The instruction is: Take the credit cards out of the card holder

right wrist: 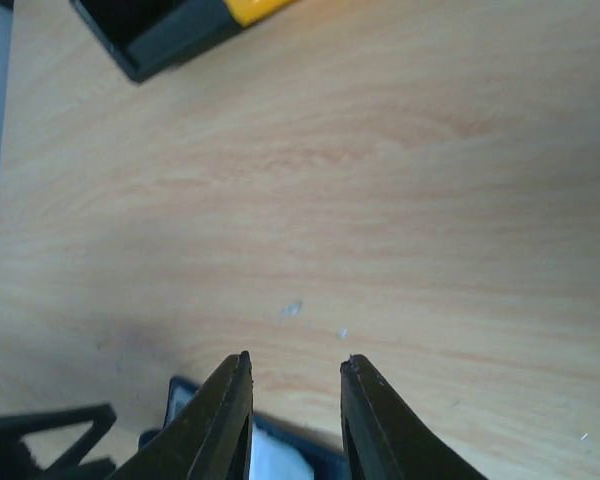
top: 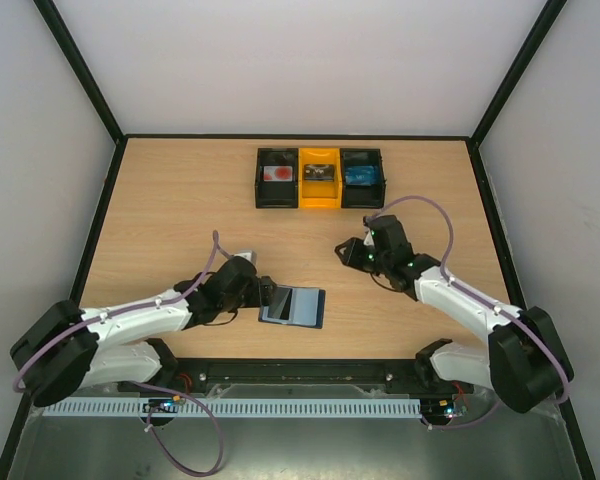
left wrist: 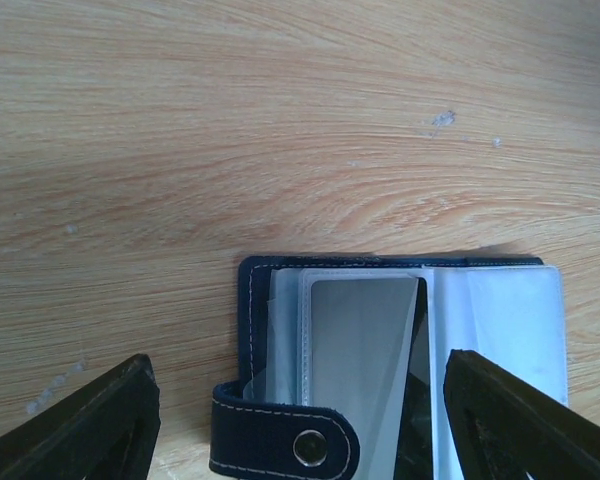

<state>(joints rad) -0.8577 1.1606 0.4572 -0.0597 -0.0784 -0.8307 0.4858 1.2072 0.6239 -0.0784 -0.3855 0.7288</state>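
At lower centre: card holder [top: 293,306], open. Left gripper [left wrist: 298,360], right gripper [right wrist: 297,358]: jaws parted. We would pin it, pinch a card [left wrist: 360,340] edge.

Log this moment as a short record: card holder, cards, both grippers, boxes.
card holder: open, flat on the table, snap tab undone
credit cards: one grey card in a clear sleeve
left gripper: open, one finger beside the card holder, the other over it
right gripper: slightly open, empty, apart from the card holder
boxes: left black box, yellow box, right black box, in a row at the back
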